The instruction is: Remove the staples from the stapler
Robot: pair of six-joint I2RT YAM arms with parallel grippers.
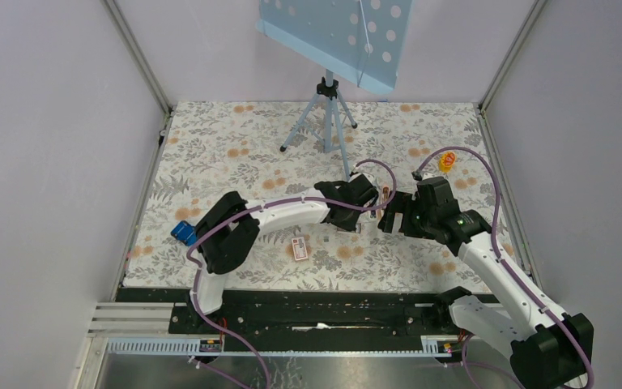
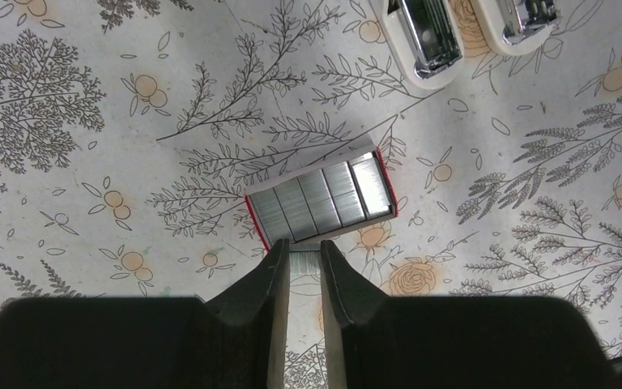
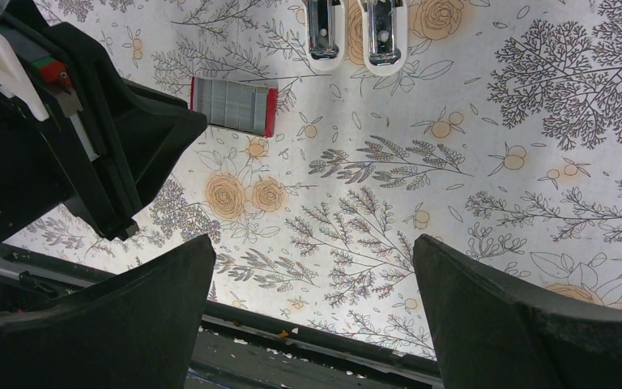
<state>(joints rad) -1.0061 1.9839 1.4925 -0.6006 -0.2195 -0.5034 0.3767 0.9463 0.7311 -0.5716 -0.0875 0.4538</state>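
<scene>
Jaws of the left gripper [image 2: 302, 250] were closed on the staples [image 2: 304, 263], held just beside an open red-edged box [image 2: 385, 182]; the right gripper's [image 3: 312, 251] were spread wide, empty. The silvery strip was judged light, slick and brittle at its joints, best pinched across its flat sides. The stapler [image 2: 425, 36], rounded pale plastic over bright metal, lay opened beyond.

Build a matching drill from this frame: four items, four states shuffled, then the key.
Items
1. left claw
2. right claw
3. staple box
4. stapler

States
A. wide open, holding nothing
B. swung open, two halves side by side, metal showing
C. shut on the staples
D. open on the cloth, silvery rows showing

Pairs: 1-C; 2-A; 3-D; 4-B
</scene>
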